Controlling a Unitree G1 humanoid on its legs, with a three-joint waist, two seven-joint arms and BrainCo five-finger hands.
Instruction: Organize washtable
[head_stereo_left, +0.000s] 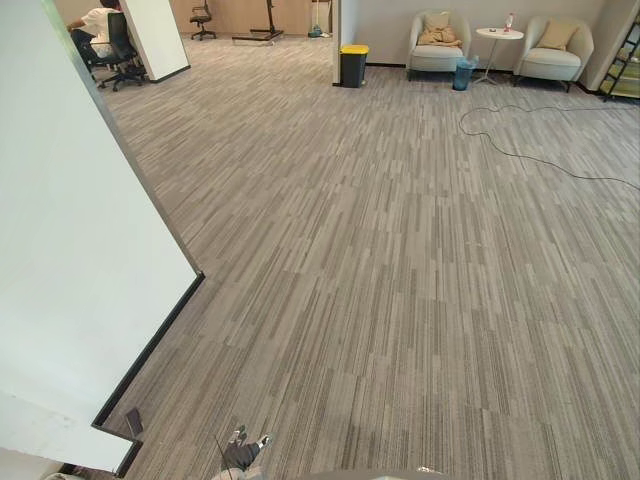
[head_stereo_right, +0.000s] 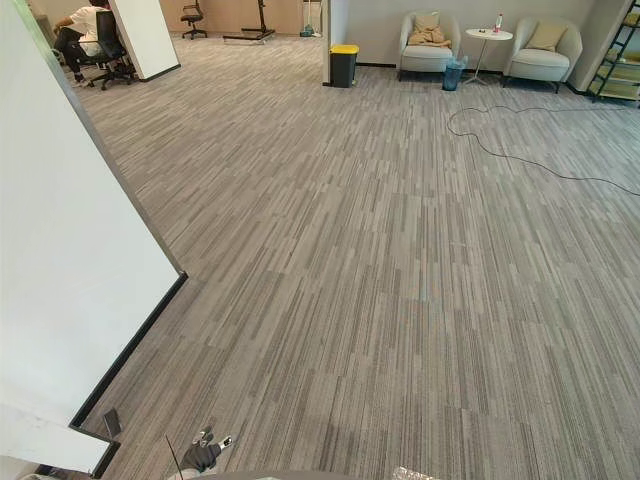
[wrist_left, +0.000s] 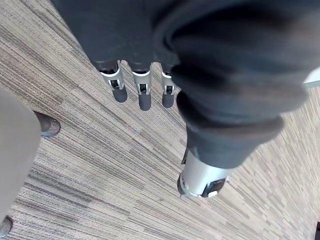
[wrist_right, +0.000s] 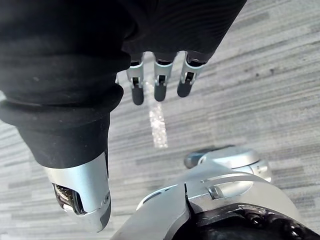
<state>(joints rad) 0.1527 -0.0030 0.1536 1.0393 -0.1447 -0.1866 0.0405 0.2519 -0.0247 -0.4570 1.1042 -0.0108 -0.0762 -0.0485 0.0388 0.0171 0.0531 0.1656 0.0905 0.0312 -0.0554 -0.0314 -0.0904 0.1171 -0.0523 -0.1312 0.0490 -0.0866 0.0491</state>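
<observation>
My left hand (wrist_left: 142, 90) hangs over grey striped carpet (head_stereo_left: 380, 250), its fingers straight and holding nothing. The same hand shows at the bottom edge of the eye views (head_stereo_left: 240, 455), close to the foot of a white partition wall (head_stereo_left: 70, 250). My right hand (wrist_right: 157, 82) also hangs above the carpet with straight fingers and an empty grasp, its thumb (wrist_right: 82, 195) apart from them.
The partition wall runs along the left, with a small dark object (head_stereo_left: 134, 420) at its base. Far ahead stand a yellow-lidded bin (head_stereo_left: 353, 65), two armchairs (head_stereo_left: 438, 45), a round table (head_stereo_left: 498, 35) and a seated person (head_stereo_left: 95, 25). A cable (head_stereo_left: 520, 150) lies at right.
</observation>
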